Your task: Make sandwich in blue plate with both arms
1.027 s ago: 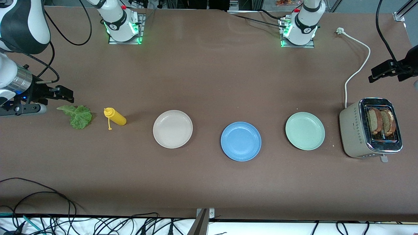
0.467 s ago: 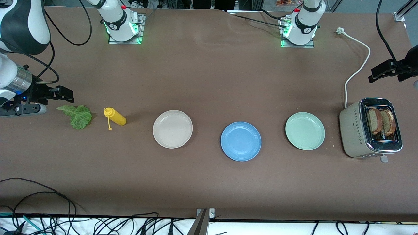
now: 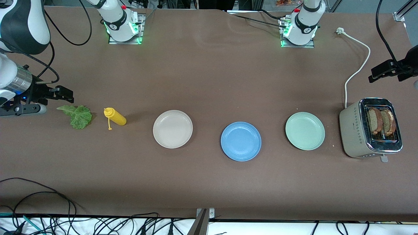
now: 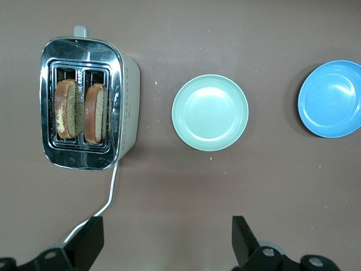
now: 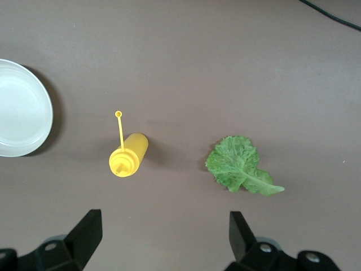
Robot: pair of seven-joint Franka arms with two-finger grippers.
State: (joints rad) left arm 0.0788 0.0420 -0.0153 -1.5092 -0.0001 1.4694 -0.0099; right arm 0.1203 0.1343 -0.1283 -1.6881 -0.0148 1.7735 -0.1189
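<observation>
The blue plate [image 3: 241, 141] was set bare near the middle of the table, between a beige plate [image 3: 172, 129] and a green plate [image 3: 305, 131], apparently so that either arm could reach it. Two bread slices [image 3: 381, 121] were stood upright in the slots of a toaster [image 3: 370, 128] at the left arm's end, while the lettuce leaf [image 3: 77, 115] was laid flat beside a yellow squeeze bottle [image 3: 114, 117] at the right arm's end. The left gripper [image 4: 168, 240] was held high over the bare table by the toaster, its fingers spread wide and empty; the right gripper [image 5: 163, 237] was poised likewise by the lettuce, fingers spread, nothing pinched. Wide bare tabletop was left around each item, and nothing was crowded against the table's edges.
</observation>
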